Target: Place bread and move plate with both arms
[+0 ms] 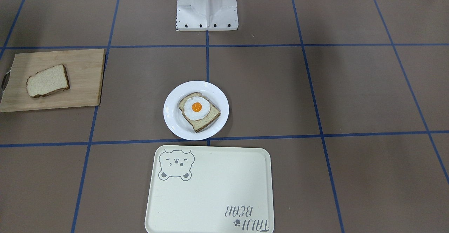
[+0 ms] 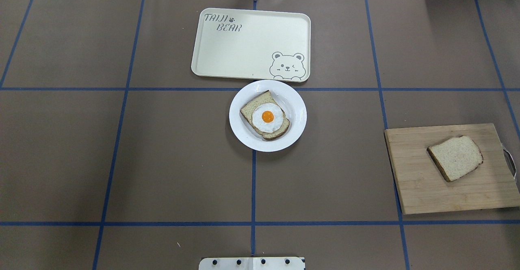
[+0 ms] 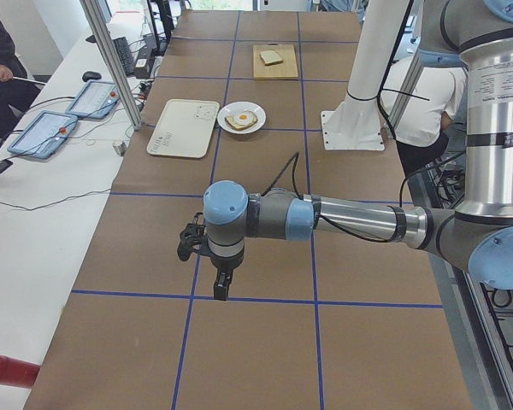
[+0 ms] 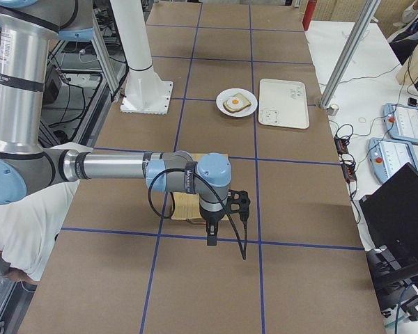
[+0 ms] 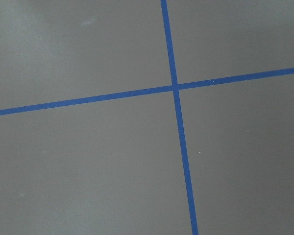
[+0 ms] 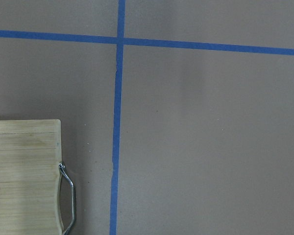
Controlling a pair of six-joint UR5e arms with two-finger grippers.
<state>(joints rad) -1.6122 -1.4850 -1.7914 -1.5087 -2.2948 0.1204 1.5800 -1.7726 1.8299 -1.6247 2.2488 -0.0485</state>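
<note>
Left gripper [image 3: 220,289], right gripper [image 4: 210,236]: can't tell opening; tray [image 1: 210,191] beside plate [image 1: 172,118], bread [image 1: 47,81] on board [image 1: 84,71].

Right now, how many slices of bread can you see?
2. The plain slice lies on the wooden cutting board, on the robot's right; the egg-topped slice sits on the white plate at mid-table.

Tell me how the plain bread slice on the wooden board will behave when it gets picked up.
The bread looks thin and porous, so it is probably light and soft, and a hard squeeze would likely dent it. With its wide face, it may sag if held by one edge. It lies flat on the cutting board, so it should not roll.
</note>
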